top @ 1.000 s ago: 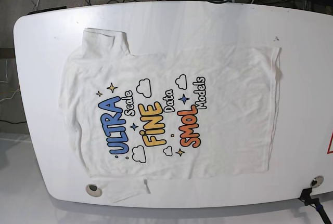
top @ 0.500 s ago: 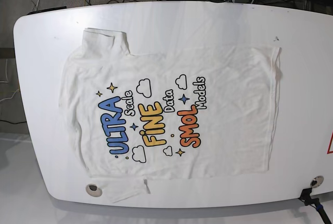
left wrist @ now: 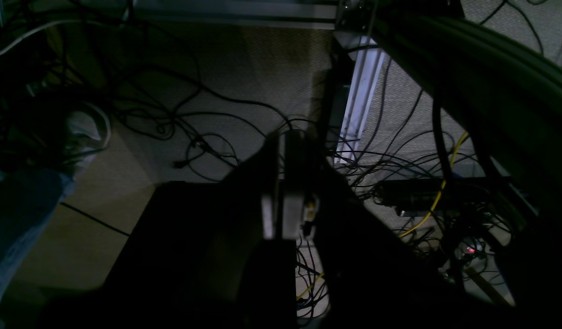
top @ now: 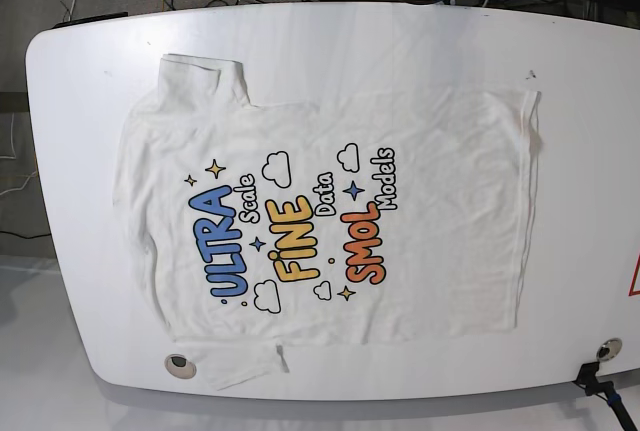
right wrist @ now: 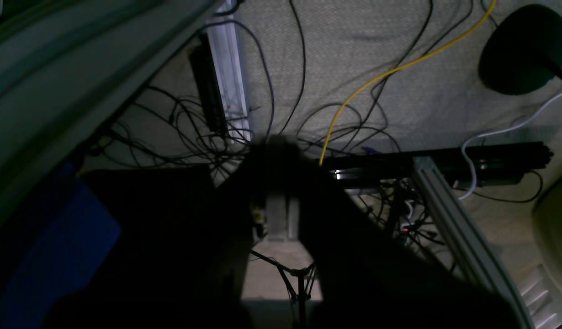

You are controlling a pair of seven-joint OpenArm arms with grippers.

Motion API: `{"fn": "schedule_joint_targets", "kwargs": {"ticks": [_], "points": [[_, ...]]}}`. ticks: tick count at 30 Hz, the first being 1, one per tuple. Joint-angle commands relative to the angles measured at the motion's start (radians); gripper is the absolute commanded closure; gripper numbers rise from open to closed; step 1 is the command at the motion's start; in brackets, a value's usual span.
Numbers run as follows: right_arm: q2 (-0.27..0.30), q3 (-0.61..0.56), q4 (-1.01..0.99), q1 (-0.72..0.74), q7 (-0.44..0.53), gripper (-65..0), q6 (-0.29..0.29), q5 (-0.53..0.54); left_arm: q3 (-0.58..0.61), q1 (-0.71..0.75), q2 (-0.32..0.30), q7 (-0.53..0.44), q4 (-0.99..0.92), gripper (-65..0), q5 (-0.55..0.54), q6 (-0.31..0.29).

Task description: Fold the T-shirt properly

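The T-shirt point(top: 330, 211) lies spread flat, print side up, on the white tabletop point(top: 400, 41) in the base view, its neck end to the left and its hem to the right. One sleeve sticks out at the top left, the other lies on the table near the front edge. Both grippers show at the top of the base view. In the left wrist view my left gripper point(left wrist: 285, 183) is shut on nothing, hanging over the floor. In the right wrist view my right gripper point(right wrist: 277, 201) is also shut and holds nothing, above cables on the floor.
Tangled cables point(left wrist: 217, 137) and a yellow cable point(right wrist: 377, 77) lie on the carpet below the arms. A metal frame rail point(right wrist: 445, 214) and a dark round base point(right wrist: 523, 50) stand nearby. A round hole point(top: 180, 364) sits near the table's front left edge.
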Motion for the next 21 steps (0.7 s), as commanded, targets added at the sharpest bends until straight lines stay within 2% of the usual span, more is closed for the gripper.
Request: {"fn": "schedule_joint_targets", "kwargs": {"ticks": [1,15,16,21], "points": [[0.001,0.002,-0.001,-0.001,0.001,-0.2,0.004,-0.003,-0.002,-0.003,-0.002,-0.006,-0.003,0.0,0.001,0.001],[0.025,-0.002,0.015,-0.023,0.007,-0.3,0.001,-0.005,-0.004,0.003,-0.009,-0.018,0.001,0.0,0.001,0.004],[0.019,0.000,0.002,-0.008,0.011,0.0,0.017,-0.006,-0.007,0.005,-0.006,-0.046,0.007,0.0,-0.011,-0.001],[0.019,-0.002,0.005,-0.009,0.005,0.0,0.016,-0.006,-0.008,0.003,-0.011,-0.060,0.005,0.0,-0.011,0.000]]}}
